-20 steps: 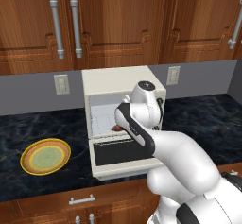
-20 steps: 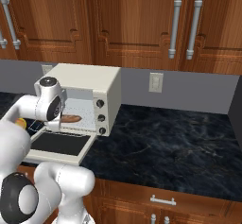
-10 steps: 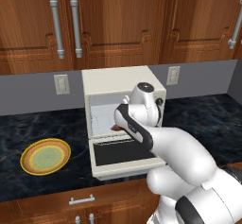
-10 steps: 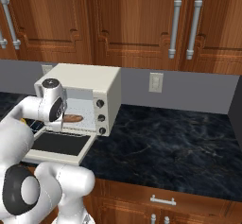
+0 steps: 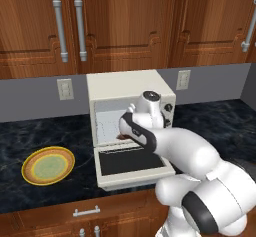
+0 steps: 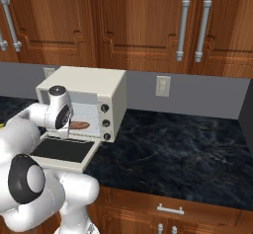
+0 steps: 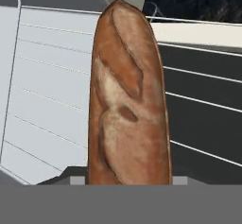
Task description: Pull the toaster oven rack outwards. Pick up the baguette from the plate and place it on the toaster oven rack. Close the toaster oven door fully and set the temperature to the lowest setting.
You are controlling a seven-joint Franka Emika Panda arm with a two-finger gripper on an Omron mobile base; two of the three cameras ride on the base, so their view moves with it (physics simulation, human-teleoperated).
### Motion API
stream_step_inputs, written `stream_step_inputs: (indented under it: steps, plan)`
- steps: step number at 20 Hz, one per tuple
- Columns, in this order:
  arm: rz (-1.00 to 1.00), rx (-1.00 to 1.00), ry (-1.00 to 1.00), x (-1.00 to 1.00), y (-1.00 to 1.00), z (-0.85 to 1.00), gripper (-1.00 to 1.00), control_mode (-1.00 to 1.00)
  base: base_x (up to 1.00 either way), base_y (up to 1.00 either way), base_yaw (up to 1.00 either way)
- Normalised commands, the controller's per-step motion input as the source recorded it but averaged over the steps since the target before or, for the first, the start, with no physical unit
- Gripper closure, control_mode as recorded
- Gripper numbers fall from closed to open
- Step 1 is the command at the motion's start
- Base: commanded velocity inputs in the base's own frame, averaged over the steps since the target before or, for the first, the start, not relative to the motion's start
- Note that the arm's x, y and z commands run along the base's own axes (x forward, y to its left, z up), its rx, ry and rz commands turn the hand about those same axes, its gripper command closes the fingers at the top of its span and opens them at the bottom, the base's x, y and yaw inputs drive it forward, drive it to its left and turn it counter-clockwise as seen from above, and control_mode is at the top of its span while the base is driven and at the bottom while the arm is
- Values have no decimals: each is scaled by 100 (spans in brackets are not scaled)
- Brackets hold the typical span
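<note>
The cream toaster oven (image 5: pixel 125 83) stands on the dark counter with its door (image 5: pixel 132 163) folded down flat towards me. My gripper (image 7: pixel 128 178) reaches into the oven mouth and is shut on the reddish-brown baguette (image 7: pixel 127 100). The loaf hangs lengthwise just above the thin wires of the rack (image 7: pixel 47 76). From the right base view, the baguette (image 6: pixel 79 125) pokes out beside my wrist inside the cavity, above the open door (image 6: pixel 62 151). The yellow-rimmed plate (image 5: pixel 27 171) lies bare on the counter left of the oven. Three knobs (image 6: pixel 105 123) run down the oven's right side.
Wooden wall cabinets with long metal handles (image 5: pixel 68 28) hang above the oven. Outlets (image 6: pixel 162 85) sit on the grey backsplash. Black marble counter (image 6: pixel 173 149) stretches to the right of the oven. Drawer fronts with handles (image 6: pixel 169 210) run below the counter edge.
My wrist has sunk a little lower at the oven mouth, still with the baguette in its grip. Oven, door and plate have not moved.
</note>
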Motion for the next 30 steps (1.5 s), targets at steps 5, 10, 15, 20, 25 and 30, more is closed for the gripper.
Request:
stream_step_inputs:
  steps: [5,10,15,20,25,30]
  plan:
    - [0,-1,0,21,0,-23,100,-100,0,0,0]
    - [0,-2,0,20,3,-23,100,-100,0,0,0]
    - [-1,-6,-3,3,18,-22,-100,-100,0,0,0]
    - [-4,-2,-21,-5,4,-10,-100,-100,0,0,0]
    - [-6,0,-28,-1,0,-5,-100,-100,0,0,0]
    - [-4,0,-29,-5,0,0,-100,-100,0,0,0]
